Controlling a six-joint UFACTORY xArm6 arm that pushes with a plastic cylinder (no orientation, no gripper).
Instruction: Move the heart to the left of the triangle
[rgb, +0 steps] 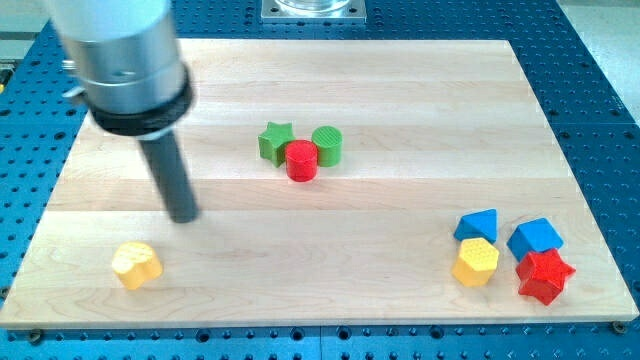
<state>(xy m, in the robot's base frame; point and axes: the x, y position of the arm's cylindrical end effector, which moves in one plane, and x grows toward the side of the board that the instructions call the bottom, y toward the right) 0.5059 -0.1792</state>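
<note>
The yellow heart (136, 264) lies near the board's bottom left corner. The blue triangle (477, 224) sits at the view's lower right, far from the heart. My tip (184, 216) rests on the board just above and to the right of the heart, a short gap away from it and not touching. The rod rises from the tip to a large grey and black arm body at the view's top left.
A yellow hexagon (476, 262), a blue cube (534, 238) and a red star (545, 276) crowd around the triangle. A green star (276, 141), red cylinder (302, 160) and green cylinder (327, 145) cluster at the board's middle top. The wooden board (400, 90) lies on a blue perforated table.
</note>
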